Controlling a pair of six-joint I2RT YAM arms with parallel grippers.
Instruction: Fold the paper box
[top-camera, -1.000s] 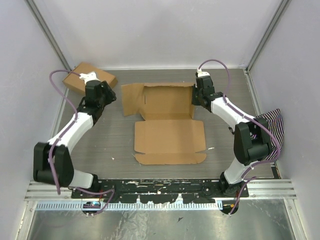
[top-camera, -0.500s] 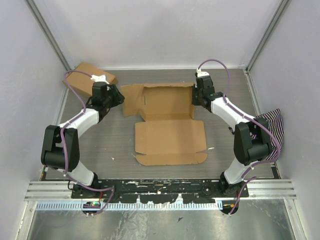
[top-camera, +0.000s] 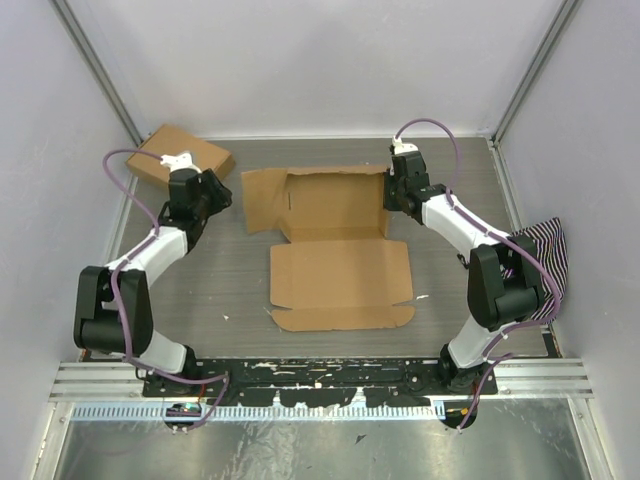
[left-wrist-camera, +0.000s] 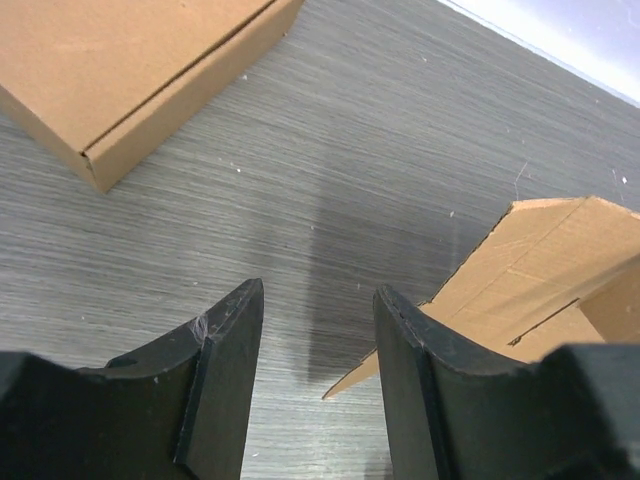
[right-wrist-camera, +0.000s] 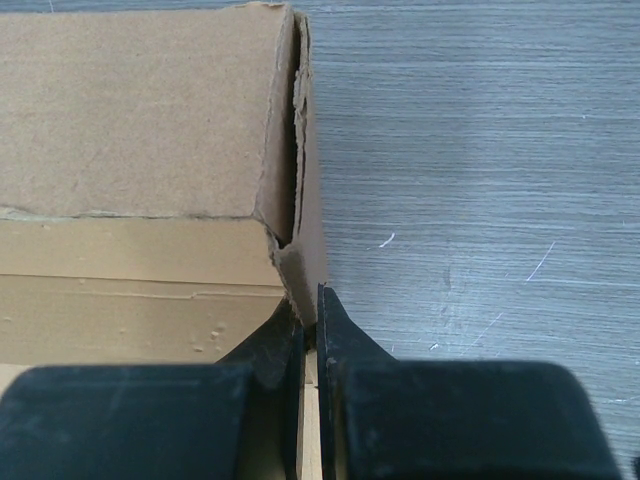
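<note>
The paper box (top-camera: 335, 240) lies mid-table as a partly folded brown blank: lid panel flat toward me, tray section behind it with its right wall upright and its left flap (top-camera: 262, 200) spread outward. My right gripper (top-camera: 392, 200) is shut on the upright right wall (right-wrist-camera: 305, 215), pinching it between both fingers. My left gripper (top-camera: 215, 195) is open and empty, just left of the left flap, whose raised corner (left-wrist-camera: 530, 285) shows ahead of the right finger (left-wrist-camera: 420, 380).
A finished brown cardboard box (top-camera: 180, 157) sits at the back left, close behind my left gripper; it also shows in the left wrist view (left-wrist-camera: 130, 70). A black-and-white striped cloth (top-camera: 545, 260) lies at the right edge. Enclosure walls surround the table.
My left arm swung toward the box's left flap, then drew back slightly to the left. My right gripper has stayed shut on the right wall. The box has not moved.
</note>
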